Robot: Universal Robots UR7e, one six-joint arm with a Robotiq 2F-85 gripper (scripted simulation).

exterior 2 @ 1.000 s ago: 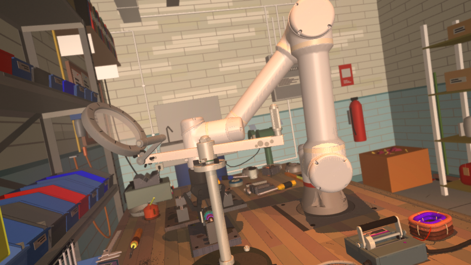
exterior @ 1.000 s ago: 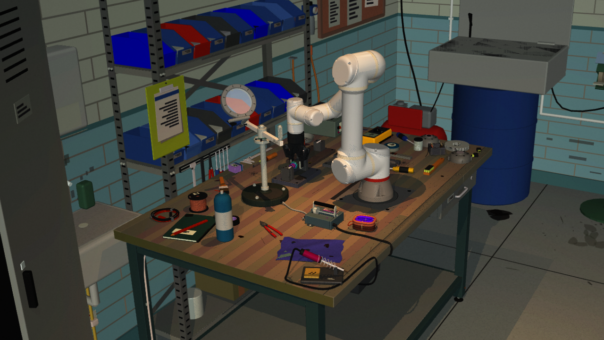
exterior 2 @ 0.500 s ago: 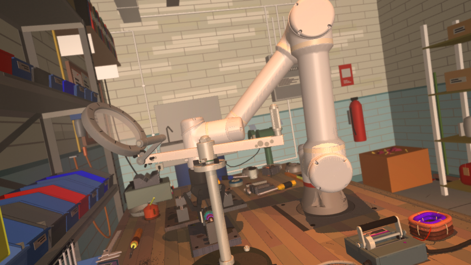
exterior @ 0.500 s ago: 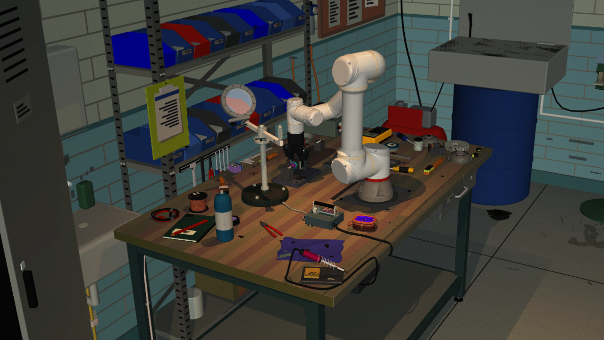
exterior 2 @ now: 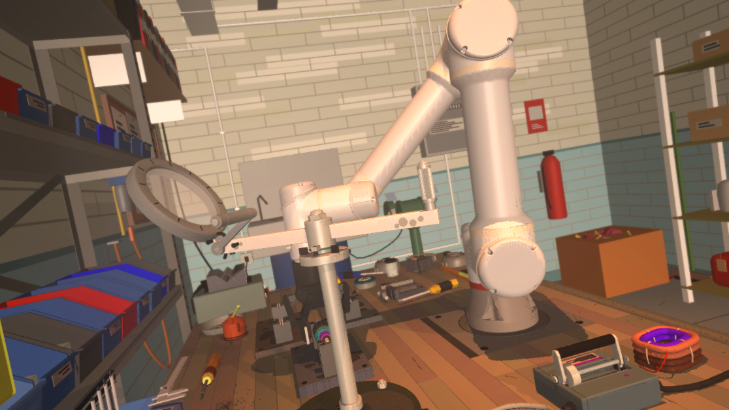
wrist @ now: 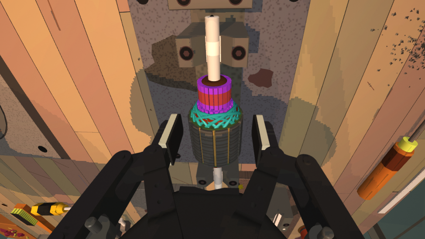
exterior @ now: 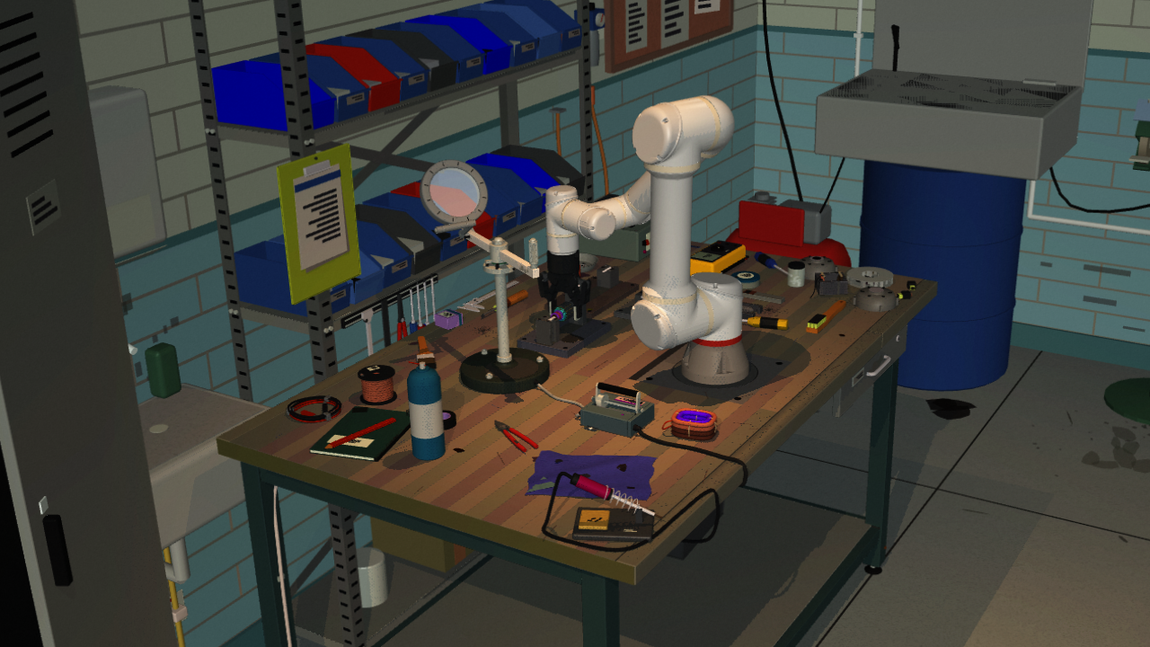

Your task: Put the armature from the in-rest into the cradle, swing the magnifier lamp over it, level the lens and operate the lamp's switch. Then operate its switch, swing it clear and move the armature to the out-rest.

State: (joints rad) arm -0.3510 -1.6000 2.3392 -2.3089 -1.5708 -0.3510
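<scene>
The armature (wrist: 215, 119) lies across the cradle (exterior: 565, 331), its white shaft resting in the V-blocks at each end, with the purple and red commutator pointing away from me. My gripper (wrist: 215, 133) is open and holds nothing, its fingers standing either side of the armature's dark laminated core. The magnifier lamp (exterior: 454, 195) stands on its post (exterior: 503, 310) left of the cradle. Its arm is swung toward the shelves and the lens (exterior 2: 173, 199) is tilted up, away from the cradle.
Blue and red bins (exterior 2: 86, 306) fill the shelf to the left. An orange-handled screwdriver (wrist: 386, 169) lies on the bench right of the cradle in the wrist camera. A grey meter box (exterior: 615, 410) and a copper coil (exterior: 692, 424) sit in front of my base.
</scene>
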